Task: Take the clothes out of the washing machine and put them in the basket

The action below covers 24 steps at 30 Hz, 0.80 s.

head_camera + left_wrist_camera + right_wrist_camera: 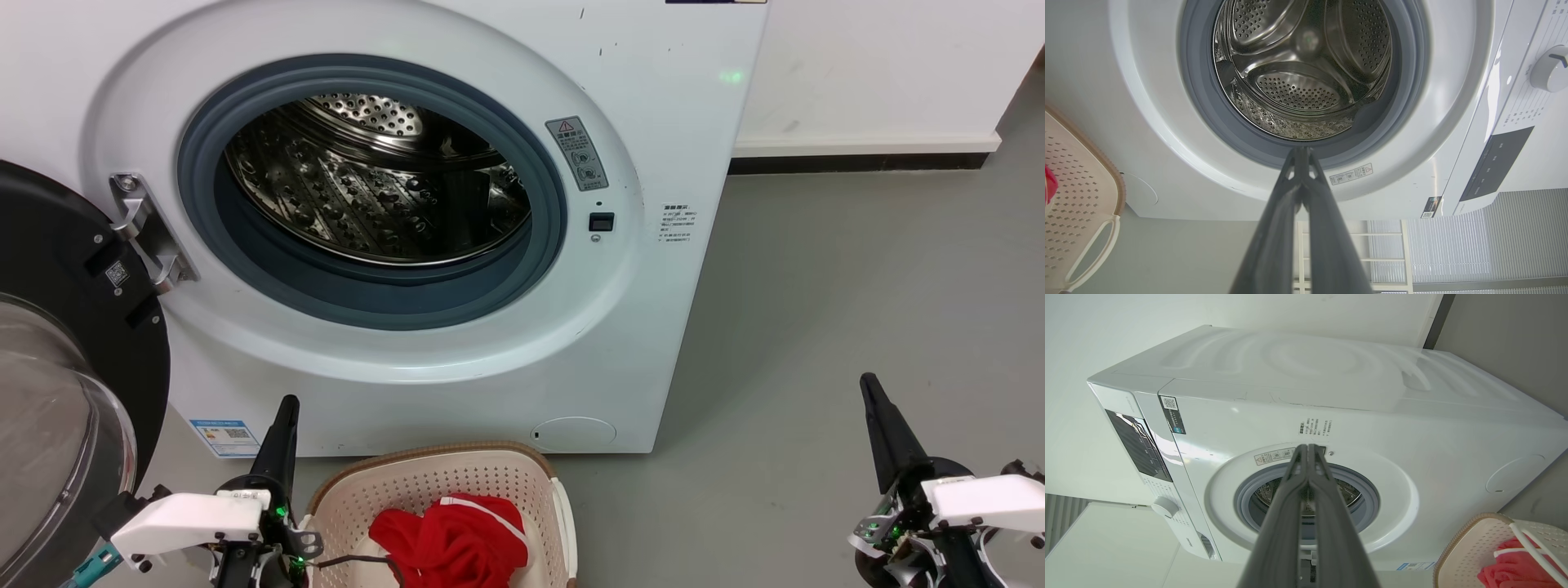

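The white washing machine (653, 163) stands with its porthole open, and its steel drum (367, 188) shows bare metal with no fabric in sight. Red clothes (453, 539) with white stripe trim lie bunched in the cream basket (392, 490) on the floor just in front of the machine. My left gripper (287, 402) is shut and holds nothing, just left of the basket. My right gripper (867, 380) is shut too, well above the floor far to the right. The left wrist view looks into the drum (1306, 77); the right wrist view shows the clothes (1515, 567) in the basket (1470, 543).
The black-framed glass door (57, 343) hangs swung open at the far left, close to my left arm. Grey floor (857, 286) stretches to the right of the machine, bounded by a white wall with a dark skirting (857, 162).
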Tool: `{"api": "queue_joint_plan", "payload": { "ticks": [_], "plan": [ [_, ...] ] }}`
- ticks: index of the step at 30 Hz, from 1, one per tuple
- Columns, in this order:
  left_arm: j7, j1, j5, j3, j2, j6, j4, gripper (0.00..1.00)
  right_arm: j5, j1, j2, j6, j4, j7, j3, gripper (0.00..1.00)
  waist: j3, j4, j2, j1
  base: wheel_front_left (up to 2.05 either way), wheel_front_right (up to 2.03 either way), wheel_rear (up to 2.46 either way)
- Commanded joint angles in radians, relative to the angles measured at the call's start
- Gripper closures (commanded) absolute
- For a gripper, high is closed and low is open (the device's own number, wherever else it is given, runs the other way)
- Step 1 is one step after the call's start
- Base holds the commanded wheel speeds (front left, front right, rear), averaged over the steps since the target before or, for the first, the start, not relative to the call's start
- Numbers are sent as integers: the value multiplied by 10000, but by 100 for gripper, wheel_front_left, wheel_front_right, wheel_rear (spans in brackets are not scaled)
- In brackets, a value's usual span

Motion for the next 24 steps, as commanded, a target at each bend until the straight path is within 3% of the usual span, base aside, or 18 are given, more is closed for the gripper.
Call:
{"api": "queue_joint_plan", "payload": {
  "ticks": [1,13,24],
  "plan": [
    [68,-153,-212,45,-34,-76,25,100,242,-211,12,1,74,32,-35,100,4,-2,0,-1,0,0,0],
    [311,-308,-1038,200,-71,-187,158,100,1071,-394,43,0,343,135,-123,100,40,-15,0,-1,0,0,0],
    [325,-295,-991,231,-88,-185,160,100,1012,-404,74,0,340,176,-172,100,42,-16,0,-1,0,0,0]
  ]
}}
